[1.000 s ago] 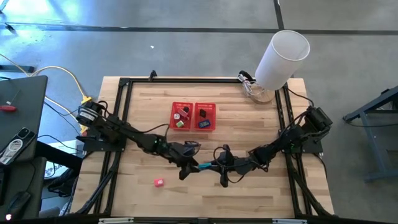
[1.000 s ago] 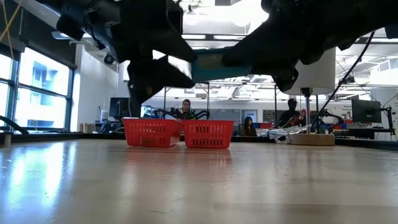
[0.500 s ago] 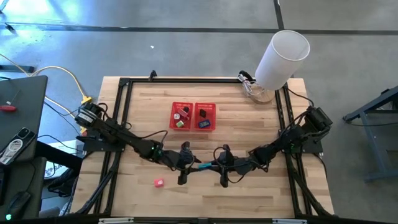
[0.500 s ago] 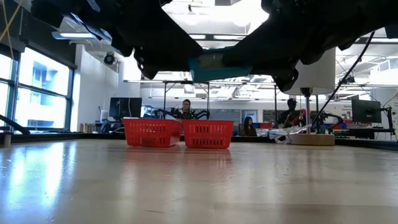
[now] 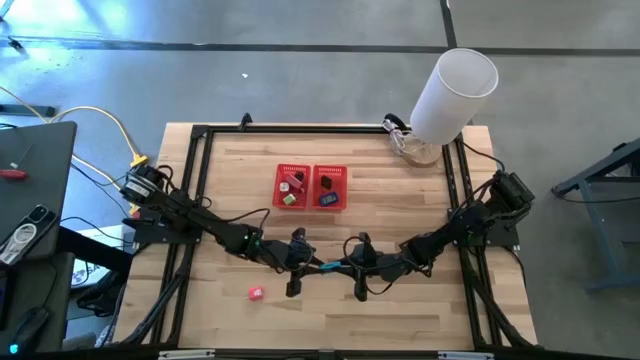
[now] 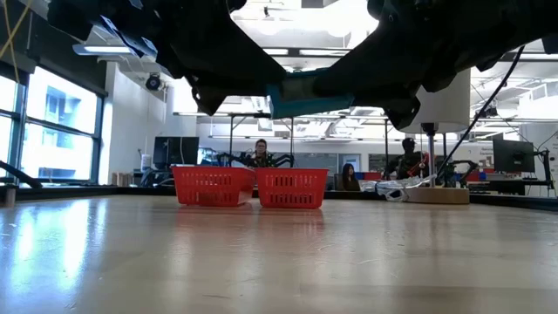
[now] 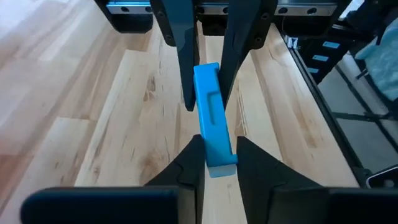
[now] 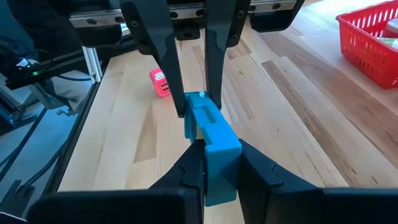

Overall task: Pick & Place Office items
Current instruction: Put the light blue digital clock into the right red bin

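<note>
High view: left gripper (image 5: pixel 300 264) has moved in and closed on the teal block (image 5: pixel 327 267) opposite the right gripper (image 5: pixel 351 267), mid-air. Wrist views: both clamp it. Handover likely; pink block (image 5: pixel 255 293) remains on the table (image 5: pixel 400 310).

Teal item (image 8: pixel 211 134) between both grippers

- a robotics lab or open workshop — a pale butcher-block wooden table (image 5: pixel 400 210) in a black metal frame (image 5: pixel 200 135) stands on a grey polished concrete floor (image 5: pixel 300 70).
- beyond it: seated people (image 6: pixel 261 155), computer monitors (image 6: pixel 513 155), large windows (image 6: pixel 63 122) and bright ceiling lights (image 6: pixel 288 9).
</note>
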